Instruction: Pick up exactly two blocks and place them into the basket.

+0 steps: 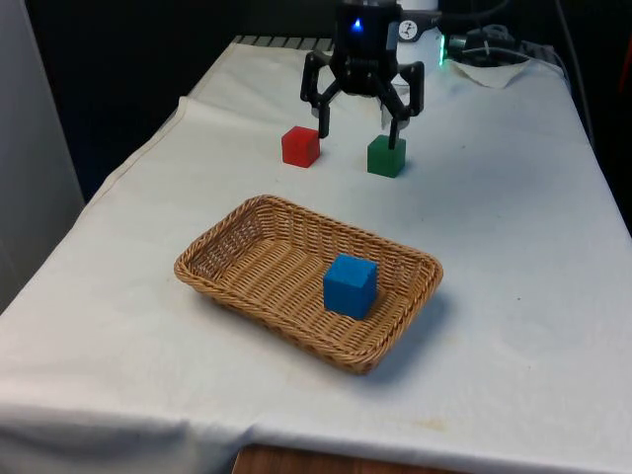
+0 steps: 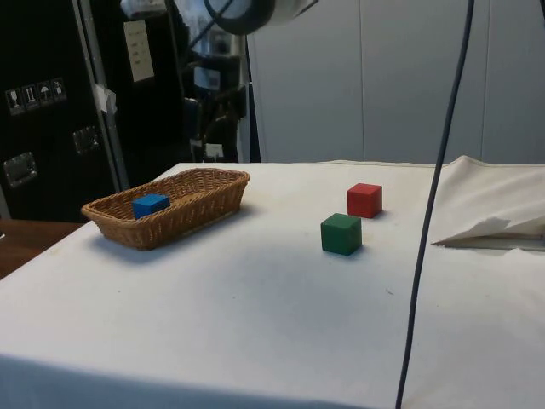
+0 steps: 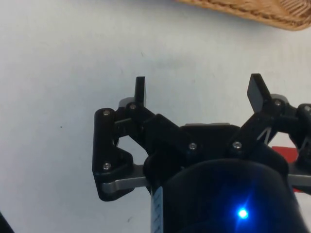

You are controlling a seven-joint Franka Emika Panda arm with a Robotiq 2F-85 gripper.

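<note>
Although one blue block (image 1: pixel 350 285) already lies inside the wicker basket (image 1: pixel 222 247) at the centre of the front view, the count of two is not yet met; a second block must follow. The gripper (image 1: pixel 360 129) hangs in the upper middle of that frame with its fingers spread wide and nothing between them; in the wrist view the two fingertips (image 3: pixel 140 89) stand well apart over bare cloth, with the basket's rim at the upper right of that frame.

Two blocks remain on the white tablecloth (image 1: pixel 513 257): a red block (image 1: pixel 300 146) just left of the gripper in the front view, and a green block (image 1: pixel 386 156) just right of it and beneath one finger; in the side view they sit right of centre, near each other but apart, the green nearer the camera.

The blocks look small, rigid and light, with flat, plain faces; they should neither deform nor need much force, though smooth sides could slip under a weak pinch. A sound hold is likely across two opposite vertical faces, centred, with the fingers squared to the cube.

Counted: three blocks, one of each colour; one basket; one gripper.
</note>
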